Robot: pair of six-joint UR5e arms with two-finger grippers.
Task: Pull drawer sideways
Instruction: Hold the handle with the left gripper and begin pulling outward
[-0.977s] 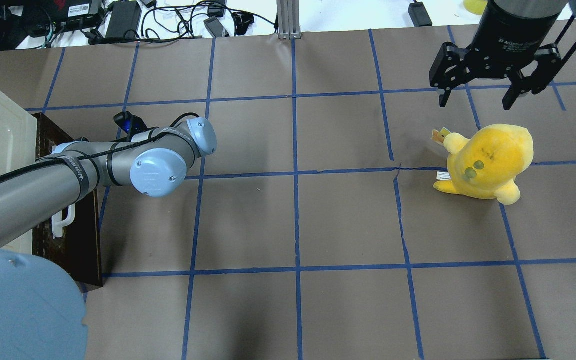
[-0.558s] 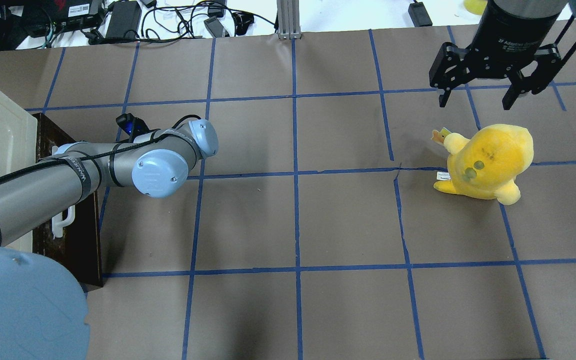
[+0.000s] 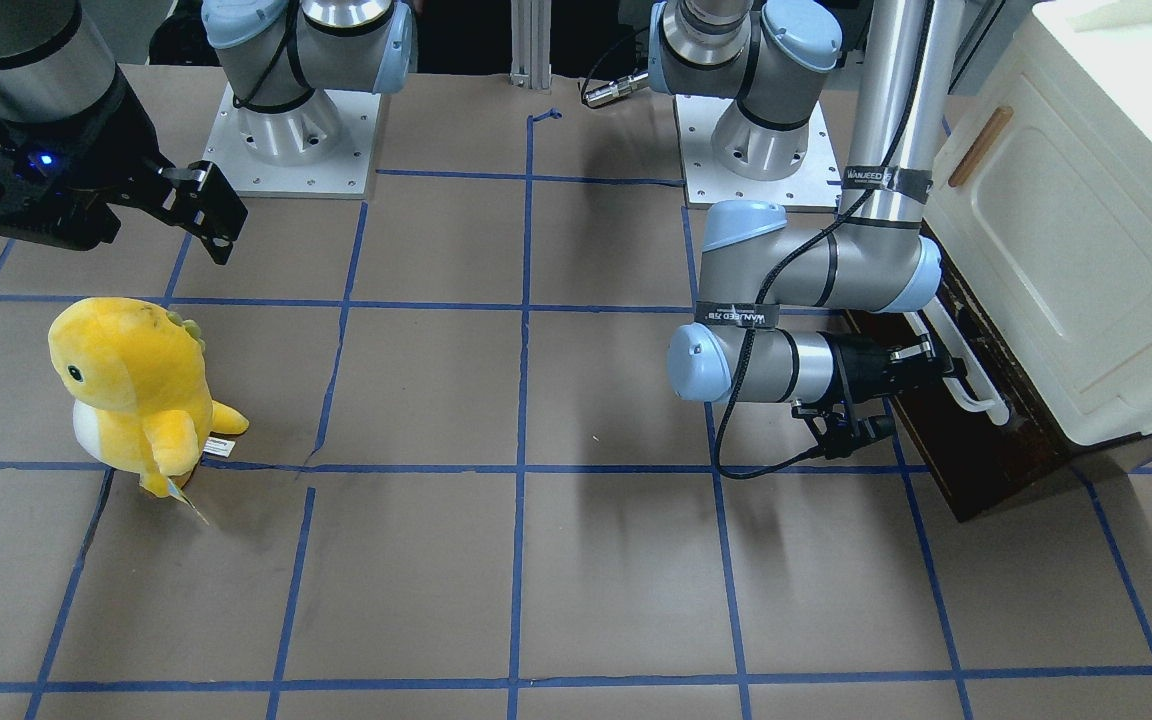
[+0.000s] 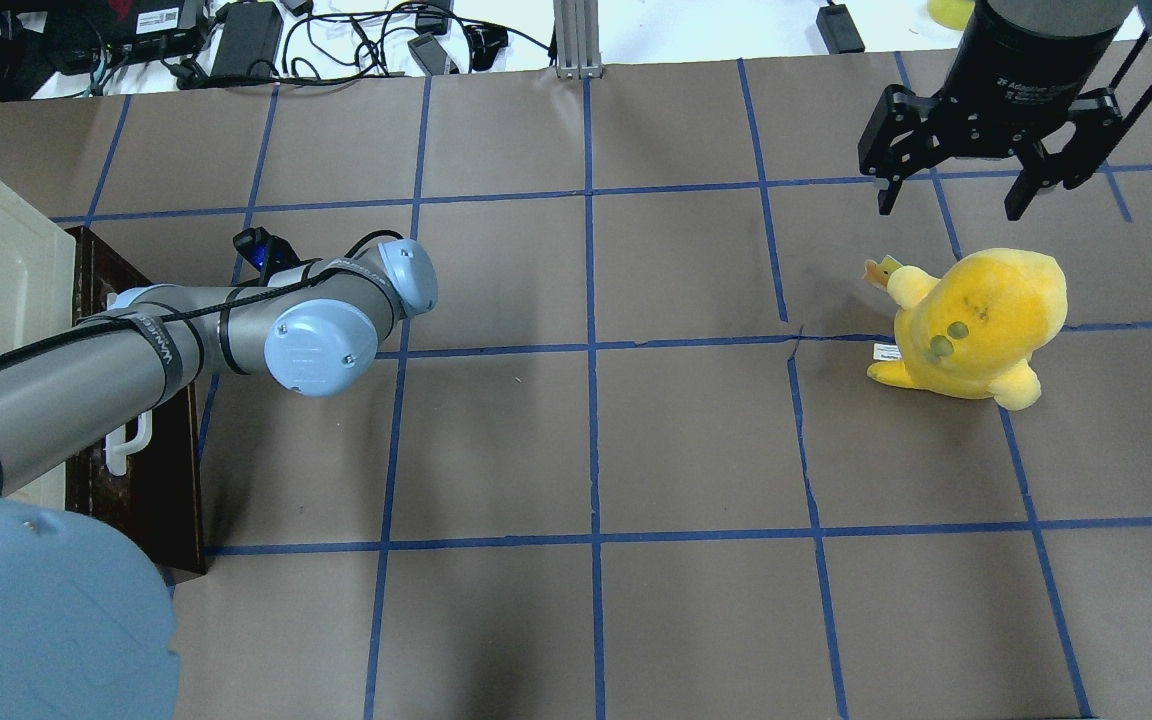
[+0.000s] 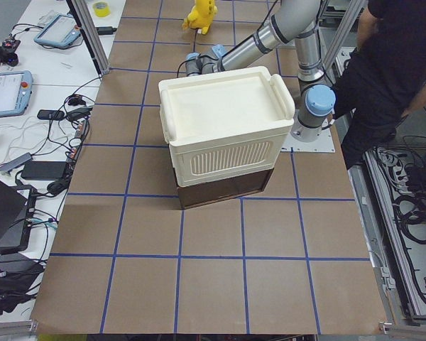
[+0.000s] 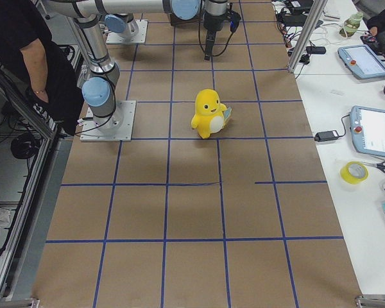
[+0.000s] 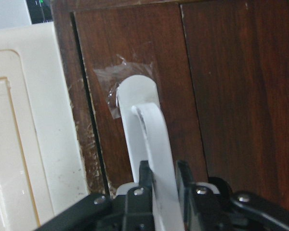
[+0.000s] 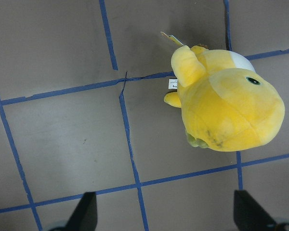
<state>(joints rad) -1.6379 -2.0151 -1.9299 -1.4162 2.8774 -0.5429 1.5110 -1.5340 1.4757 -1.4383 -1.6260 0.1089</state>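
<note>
The drawer [image 3: 951,455] has a dark brown front and sits closed or nearly closed under the cream cabinet; it also shows in the overhead view [image 4: 141,490] and the left wrist view [image 7: 231,96]. Its long white bar handle [image 3: 978,390] runs along the front. My left gripper [image 7: 161,180] is shut on the handle [image 7: 149,130], with a finger on each side. From the front it [image 3: 931,365] reaches in sideways. In the overhead view my left arm hides it. My right gripper [image 4: 948,205] is open and empty, above the table behind the plush.
A yellow plush toy [image 4: 971,320] stands on the table's right part, below my right gripper in its wrist view [image 8: 226,110]. The cream-white cabinet [image 3: 1086,250] stands over the drawer. A person [image 5: 390,71] stands by the robot bases. Cables [image 4: 336,40] lie past the far edge.
My left arm's wrist and elbow have edged slightly to the right. The drawer front shows no clear shift. My right arm has not moved.
</note>
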